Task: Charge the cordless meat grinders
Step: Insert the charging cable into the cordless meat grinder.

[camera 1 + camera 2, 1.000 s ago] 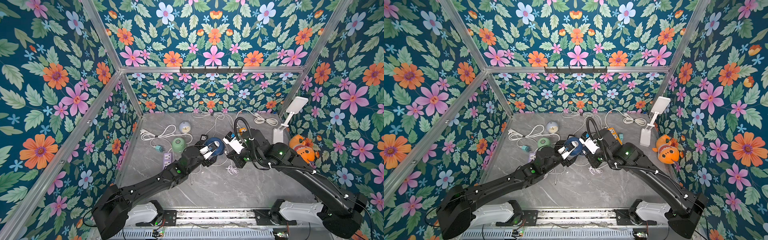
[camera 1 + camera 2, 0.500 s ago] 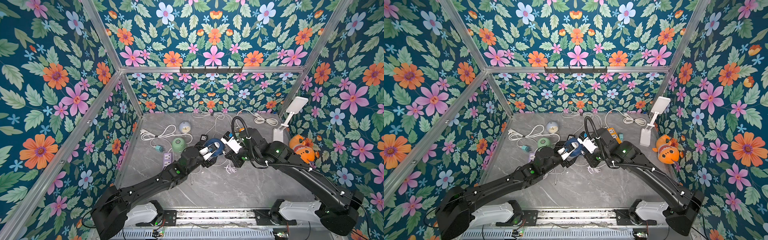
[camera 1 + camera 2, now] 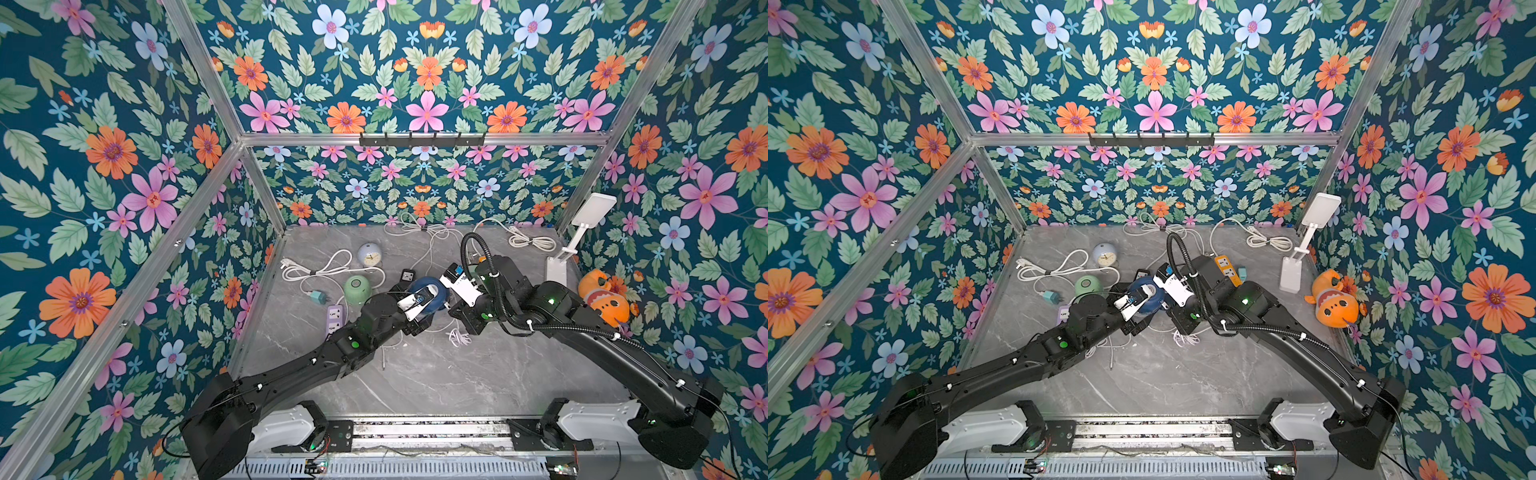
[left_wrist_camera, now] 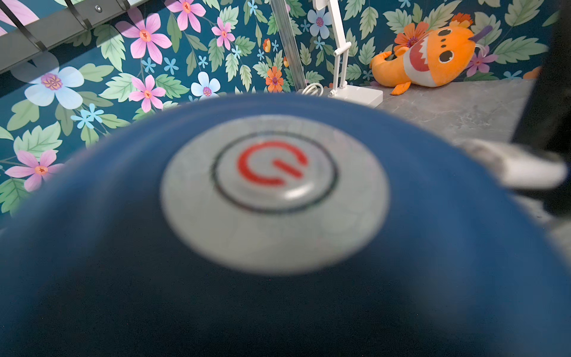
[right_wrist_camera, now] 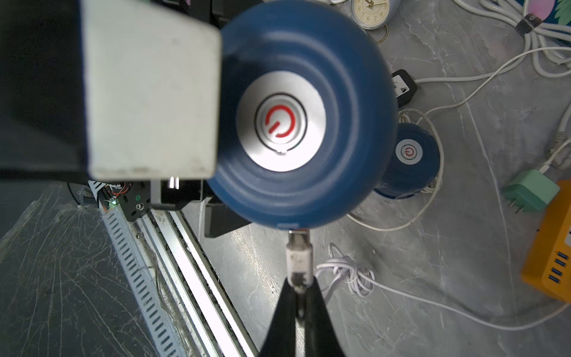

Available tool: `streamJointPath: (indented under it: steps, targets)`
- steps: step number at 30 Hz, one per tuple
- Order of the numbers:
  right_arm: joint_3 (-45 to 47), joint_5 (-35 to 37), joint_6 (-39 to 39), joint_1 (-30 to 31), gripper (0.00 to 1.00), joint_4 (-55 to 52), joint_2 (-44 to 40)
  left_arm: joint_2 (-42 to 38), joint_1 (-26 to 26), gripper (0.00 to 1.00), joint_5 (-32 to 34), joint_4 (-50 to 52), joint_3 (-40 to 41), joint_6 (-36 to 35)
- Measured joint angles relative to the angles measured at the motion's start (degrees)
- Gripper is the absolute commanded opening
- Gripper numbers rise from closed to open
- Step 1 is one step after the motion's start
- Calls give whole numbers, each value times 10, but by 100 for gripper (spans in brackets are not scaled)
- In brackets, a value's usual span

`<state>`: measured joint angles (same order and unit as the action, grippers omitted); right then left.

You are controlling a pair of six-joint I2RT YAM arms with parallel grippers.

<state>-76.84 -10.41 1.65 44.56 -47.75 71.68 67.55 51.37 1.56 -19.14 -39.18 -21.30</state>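
My left gripper (image 3: 426, 301) is shut on a navy blue cordless meat grinder (image 3: 434, 290) (image 3: 1152, 296) and holds it up off the table. Its grey button with a red power mark fills the left wrist view (image 4: 275, 191). The gripper's fingers are hidden there. My right gripper (image 5: 299, 286) is shut on a white charging plug (image 5: 298, 256), whose metal tip meets the rim of the held grinder (image 5: 302, 117). A second navy grinder (image 5: 408, 157) stands on the table behind it. The mint green grinder (image 3: 357, 289) (image 3: 1088, 286) sits to the left.
A bundled white cable (image 5: 346, 272) trails from the plug. An orange power strip (image 5: 553, 253), a mint charger (image 5: 530, 190) and a black adapter (image 5: 401, 88) lie nearby. A pale blue alarm clock (image 3: 369, 254), a white lamp (image 3: 559, 266) and an orange plush (image 3: 604, 293) stand round the edges.
My right arm has edged a little to the left, bringing the plug closer to the held grinder. The left arm and its grinder have stayed put.
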Motion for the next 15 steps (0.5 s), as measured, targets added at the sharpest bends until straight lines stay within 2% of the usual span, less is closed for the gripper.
streamJointPath:
  steps: [15]
  targets:
    - [-14, -10, 0, 8, 0, -10, 15, -7, 0, 44, -3, 20, 3, -2]
